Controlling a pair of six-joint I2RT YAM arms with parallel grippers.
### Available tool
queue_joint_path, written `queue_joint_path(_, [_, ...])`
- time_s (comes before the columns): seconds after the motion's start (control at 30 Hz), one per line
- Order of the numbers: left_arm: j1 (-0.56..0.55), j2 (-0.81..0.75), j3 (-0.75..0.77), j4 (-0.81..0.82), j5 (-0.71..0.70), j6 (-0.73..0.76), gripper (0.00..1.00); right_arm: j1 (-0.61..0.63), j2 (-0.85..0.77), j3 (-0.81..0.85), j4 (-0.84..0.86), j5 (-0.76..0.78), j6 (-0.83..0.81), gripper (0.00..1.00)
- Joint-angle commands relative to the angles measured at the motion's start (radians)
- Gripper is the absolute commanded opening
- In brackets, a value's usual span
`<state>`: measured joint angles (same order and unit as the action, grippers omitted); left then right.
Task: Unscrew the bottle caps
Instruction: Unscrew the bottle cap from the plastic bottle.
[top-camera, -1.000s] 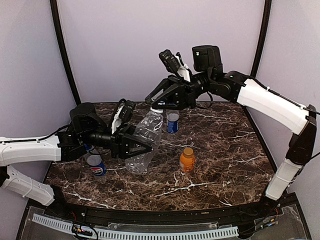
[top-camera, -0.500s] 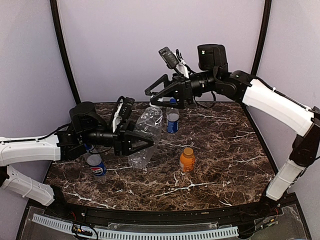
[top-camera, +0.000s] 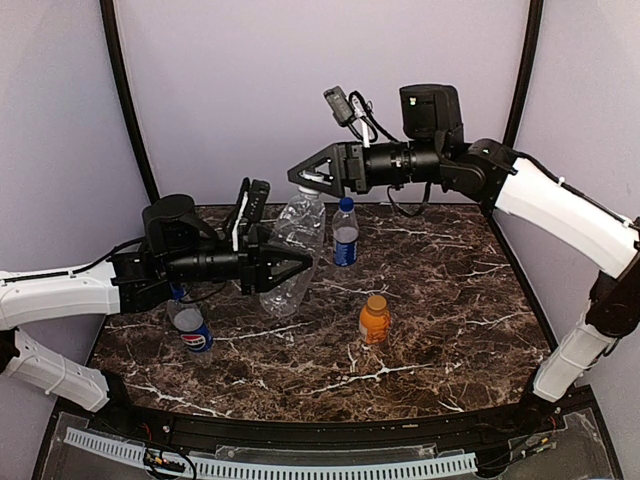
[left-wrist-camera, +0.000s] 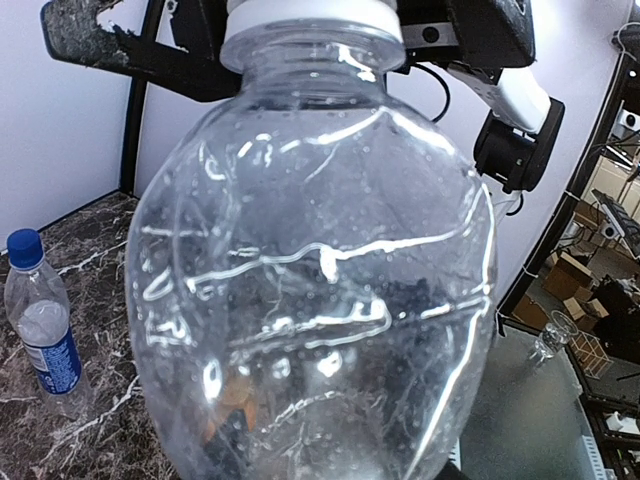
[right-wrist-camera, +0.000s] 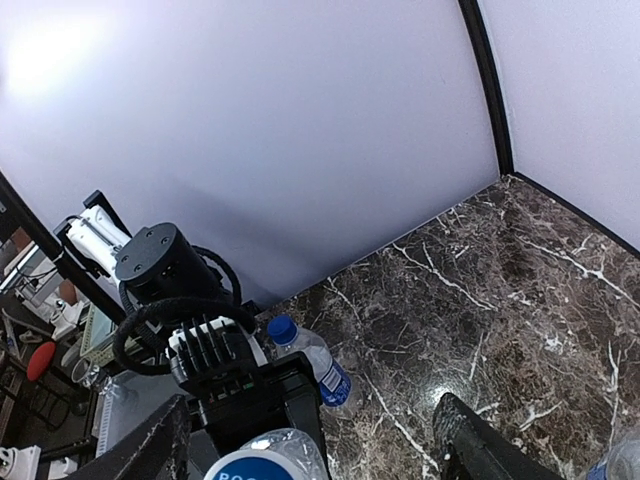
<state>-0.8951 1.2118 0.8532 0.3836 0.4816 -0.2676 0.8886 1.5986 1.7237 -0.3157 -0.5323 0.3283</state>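
Bottle caps come off one at a time, and the one in hand is the white cap (left-wrist-camera: 312, 18). Your right claw (top-camera: 305, 178) stands spread wide at it, one finger to each side, gripping nothing. Your left claw (top-camera: 293, 268) is clamped on the belly of the big clear bottle (left-wrist-camera: 310, 260), holding it tilted in the air above the table a little left of the middle (top-camera: 450, 290), neck pointing up toward the right claw.

You appear to be between twists: the cap sits on the neck, so the next move calls for closing squarely on it, turning, and keeping the left grip firm so the soft bottle does not spin along.

Further out, a blue-capped bottle (top-camera: 345, 232) stands just beyond, the orange bottle (top-camera: 374, 320) stands nearer in the middle, and the Pepsi bottle (top-camera: 192, 330) sits at the near left.

You cannot tell how far the white cap is loosened, since its threads are hidden. The right wrist view cuts the cap off at its bottom edge. The bottle fills the left wrist view and hides the left fingers. The Pepsi bottle's top is tucked behind the left arm.
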Motion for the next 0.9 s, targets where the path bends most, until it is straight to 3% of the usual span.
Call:
queue_joint_path(0.0, [-0.005, 0.005, 0.037, -0.021, -0.046, 0.015, 0.31, 0.017, -0.009, 0.009, 0.023, 0.094, 0.044, 0.77])
queue_joint_path(0.27, [-0.005, 0.012, 0.042, -0.038, -0.068, 0.02, 0.31, 0.02, 0.009, 0.02, 0.023, 0.056, 0.039, 0.55])
queue_joint_path(0.6, [-0.005, 0.01, 0.042, -0.04, -0.073, 0.018, 0.31, 0.02, 0.014, 0.013, 0.024, 0.045, 0.041, 0.42])
queue_joint_path(0.87, [-0.005, 0.005, 0.037, -0.042, -0.079, 0.017, 0.3, 0.02, 0.013, 0.009, 0.029, 0.03, 0.041, 0.24])
